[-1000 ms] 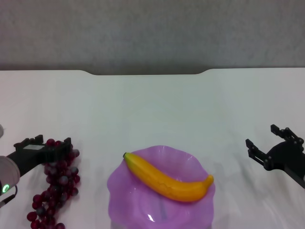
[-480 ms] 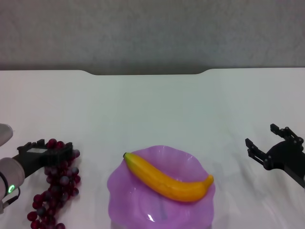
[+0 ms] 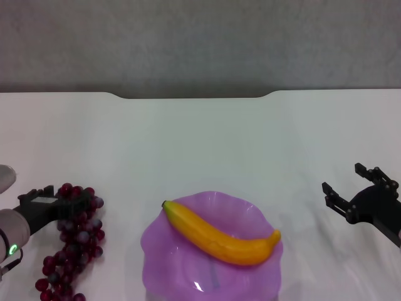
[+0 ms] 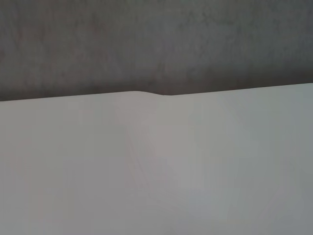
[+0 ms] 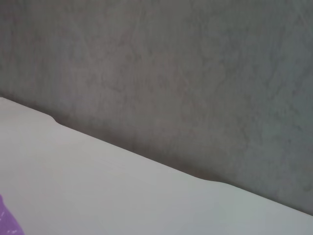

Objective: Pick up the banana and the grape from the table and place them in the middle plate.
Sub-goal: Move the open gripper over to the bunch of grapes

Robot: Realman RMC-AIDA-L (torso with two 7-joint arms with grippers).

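The yellow banana (image 3: 220, 236) lies across the purple scalloped middle plate (image 3: 156, 248) at the near centre of the white table (image 3: 200, 138). The bunch of dark red grapes (image 3: 72, 251) lies on the table left of the plate. My left gripper (image 3: 56, 200) is open and low over the top end of the bunch, with a finger on each side of its topmost grapes. My right gripper (image 3: 343, 178) is open and empty, to the right of the plate. A sliver of the plate shows in the right wrist view (image 5: 6, 221).
The table's notched far edge (image 3: 188, 96) meets a grey wall (image 3: 200, 44). The left wrist view shows only bare tabletop (image 4: 156, 171) and the wall (image 5: 195, 73).
My left gripper has moved slightly nearer and lower onto the top of the grape bunch. The grapes, the banana, the plate and the right arm have not moved.
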